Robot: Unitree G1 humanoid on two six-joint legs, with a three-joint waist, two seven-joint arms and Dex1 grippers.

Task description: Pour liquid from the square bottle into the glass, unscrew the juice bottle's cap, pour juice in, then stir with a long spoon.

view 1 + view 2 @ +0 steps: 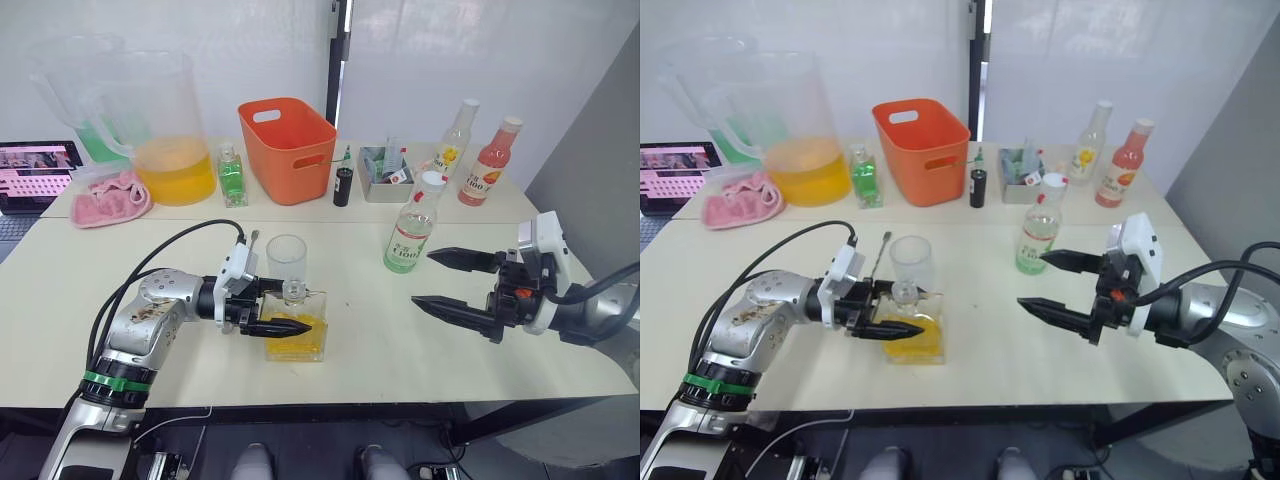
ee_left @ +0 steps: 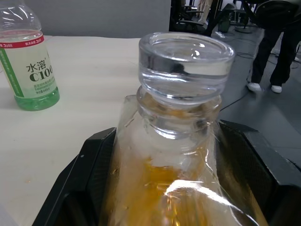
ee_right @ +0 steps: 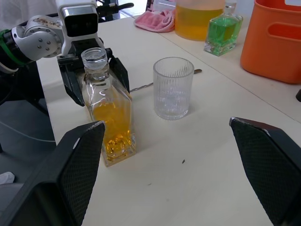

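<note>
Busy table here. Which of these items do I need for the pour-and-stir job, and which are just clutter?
Job items:
square bottle, between the left gripper's fingers
glass
juice bottle with cap
long spoon

Clutter:
orange basket
pitcher
small green bottle
pink cloth
pink-labelled bottle

You've got a glossy clear glass square bottle [image 3: 107,113], a ribbed see-through glass [image 3: 173,88], matt black textured fingers [image 3: 268,165] on the right tool [image 1: 455,283], a smooth matt cream table [image 1: 120,270], and fluffy pink cloth [image 1: 110,197].

Cream table [image 1: 400,350] carries square bottle [image 1: 297,335], glass [image 1: 286,258], juice bottle [image 1: 412,235]
</note>
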